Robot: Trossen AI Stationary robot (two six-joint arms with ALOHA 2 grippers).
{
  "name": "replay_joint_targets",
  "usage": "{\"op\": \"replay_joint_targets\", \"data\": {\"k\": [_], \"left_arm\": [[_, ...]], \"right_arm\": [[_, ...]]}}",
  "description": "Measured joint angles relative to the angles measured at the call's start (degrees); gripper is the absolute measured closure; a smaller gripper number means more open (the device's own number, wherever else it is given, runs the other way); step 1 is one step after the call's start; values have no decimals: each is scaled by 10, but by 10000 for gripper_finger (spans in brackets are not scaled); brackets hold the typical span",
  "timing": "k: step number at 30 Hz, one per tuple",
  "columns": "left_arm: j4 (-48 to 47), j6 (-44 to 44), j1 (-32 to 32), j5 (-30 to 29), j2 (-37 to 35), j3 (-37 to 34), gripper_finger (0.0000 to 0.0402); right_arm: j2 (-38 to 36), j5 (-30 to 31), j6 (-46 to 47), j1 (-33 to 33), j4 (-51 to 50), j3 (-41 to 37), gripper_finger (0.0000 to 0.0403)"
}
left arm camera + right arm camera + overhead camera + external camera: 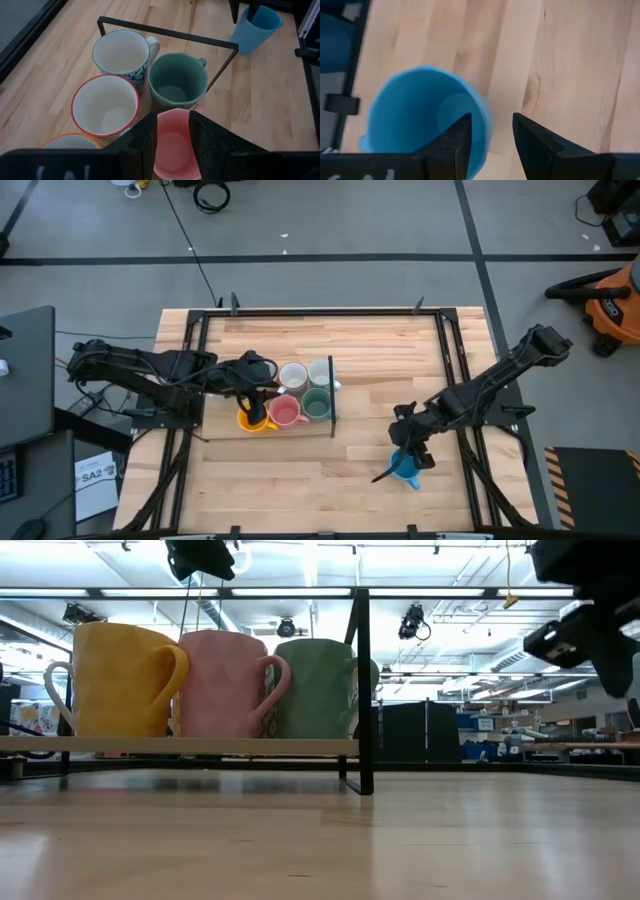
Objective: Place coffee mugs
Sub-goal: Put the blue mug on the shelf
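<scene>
blue mug point(425, 120) rim straddled by open right hand point(489, 132), hidden in low view, left hand point(172, 131) open over pink mug point(172, 145), orange mug point(70, 141) cut off

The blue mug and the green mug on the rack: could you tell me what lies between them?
In the high view, only the rack's black end frame and bare wooden table separate the green mug from the blue mug.
</scene>
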Motion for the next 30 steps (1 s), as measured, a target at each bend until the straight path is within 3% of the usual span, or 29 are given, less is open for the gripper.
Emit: {"op": "replay_joint_targets", "data": {"k": [7,16,24,30], "left_arm": [[0,0,0,0,0,0,283],[0,1,0,0,0,0,283],[2,1,0,0,0,0,283],[2,2,0,0,0,0,283]], "right_arm": [[36,-14,23,0,1,0,274],[47,-14,127,0,26,0,370],[50,-6,256,-2,89,11,373],[67,62,288,-2,95,69,371]]}}
